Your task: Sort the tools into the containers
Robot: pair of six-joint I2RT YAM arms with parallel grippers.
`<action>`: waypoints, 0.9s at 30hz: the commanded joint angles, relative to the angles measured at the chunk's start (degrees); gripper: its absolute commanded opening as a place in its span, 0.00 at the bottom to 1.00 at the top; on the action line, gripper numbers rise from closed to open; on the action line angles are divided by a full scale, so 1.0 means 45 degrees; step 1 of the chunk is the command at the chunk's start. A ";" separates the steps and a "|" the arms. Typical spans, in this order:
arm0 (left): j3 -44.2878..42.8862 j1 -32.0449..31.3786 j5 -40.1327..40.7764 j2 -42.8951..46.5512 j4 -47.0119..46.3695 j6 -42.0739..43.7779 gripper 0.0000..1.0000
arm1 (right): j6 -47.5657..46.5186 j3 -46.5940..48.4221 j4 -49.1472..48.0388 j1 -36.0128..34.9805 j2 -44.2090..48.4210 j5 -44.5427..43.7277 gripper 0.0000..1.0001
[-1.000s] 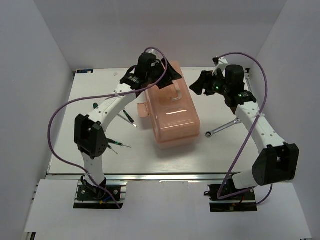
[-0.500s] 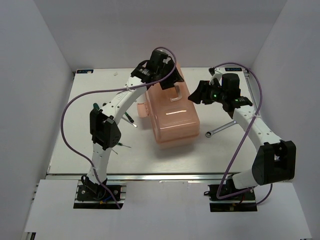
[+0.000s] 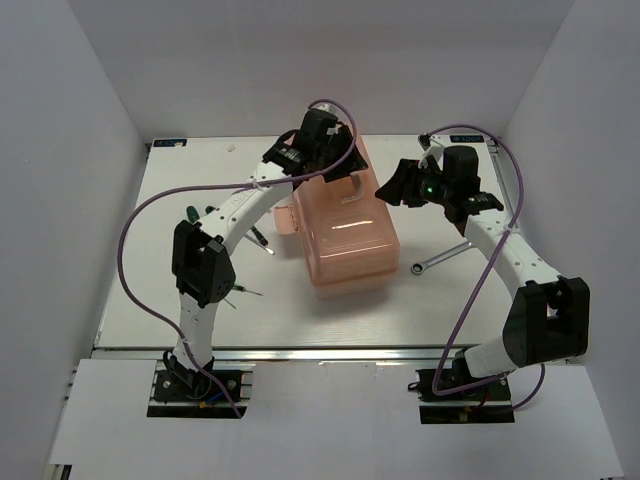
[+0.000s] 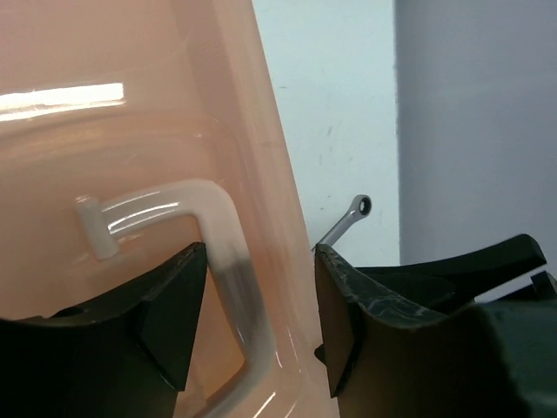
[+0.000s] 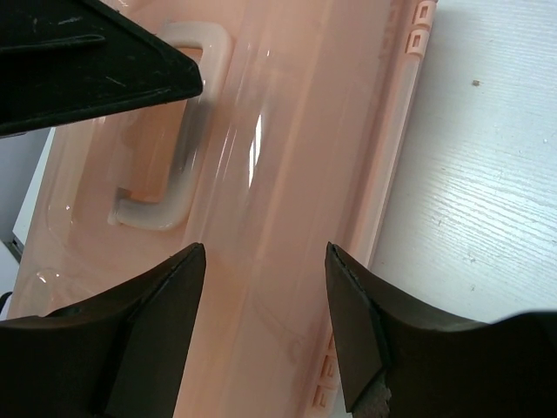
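The salmon-pink toolbox (image 3: 345, 235) sits mid-surface (image 3: 190, 170) with its lid down, its latch (image 3: 285, 220) facing left and its pale handle (image 3: 350, 186) on top. The left hand (image 3: 336, 166) reaches over the far end of the lid. In the left wrist view its two dark fingers (image 4: 174, 322) stand wide apart, with one end of the handle (image 4: 228, 261) running between them. The hand (image 4: 258, 251) holds nothing, and whether either finger touches the handle I cannot tell. The right hand (image 3: 396, 186) hovers beside the middle of the box's right edge, also spread open and carrying nothing. Its own camera looks between the fingers (image 5: 263, 248) down the lid, with the handle (image 5: 144, 212) up left and bare white surface on the right. The silver wrench (image 3: 443, 256) lies on the surface just right of the toolbox, outside any compartment, and its ring end shows in the left wrist view (image 4: 345, 223). One screwdriver (image 3: 259, 237) lies beside the latch. A second screwdriver (image 3: 241, 291) lies nearer the front by the left arm (image 3: 205, 265), both on the surface left of the box.
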State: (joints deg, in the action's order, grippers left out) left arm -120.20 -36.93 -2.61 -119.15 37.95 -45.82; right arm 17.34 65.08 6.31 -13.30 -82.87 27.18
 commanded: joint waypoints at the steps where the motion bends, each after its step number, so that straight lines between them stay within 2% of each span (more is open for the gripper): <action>1: 0.2037 -0.0252 -0.3008 0.0168 -0.1594 -0.0441 0.62 | -0.0006 0.0069 0.0357 -0.0463 -0.0081 0.0640 0.63; 3: 0.2665 -0.0017 -0.3441 0.0715 -0.2863 -0.0812 0.59 | -0.0065 0.0186 0.0337 -0.0482 0.0134 0.0698 0.64; 7: 0.5510 0.0646 -0.5002 0.1867 -0.6064 -0.2041 0.58 | -0.0104 0.0595 0.0181 -0.0482 0.0485 0.1088 0.64; 8: 0.5926 0.0783 -0.5489 0.2062 -0.7250 -0.2624 0.58 | -0.0123 0.0674 0.0142 -0.0463 0.0544 0.1128 0.64; 10: 0.6727 0.1096 -0.5825 0.2474 -0.8331 -0.3096 0.57 | -0.0124 0.0986 0.0025 -0.0462 0.0642 0.1225 0.65; 17: 0.7218 0.1331 -0.6996 0.2592 -0.9878 -0.3683 0.57 | -0.0007 0.2080 -0.0054 -0.0482 0.0214 0.1362 0.65; 27: 0.7766 0.1409 -0.7369 0.2689 -1.1129 -0.4289 0.57 | 0.0482 0.3077 -0.0249 -0.0677 -0.1603 0.1189 0.64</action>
State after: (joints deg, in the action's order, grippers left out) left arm -86.08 -29.74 -32.38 -109.03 -9.21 -63.92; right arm 18.35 76.58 6.20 -15.81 -87.64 32.82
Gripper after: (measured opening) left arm 0.571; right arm 0.640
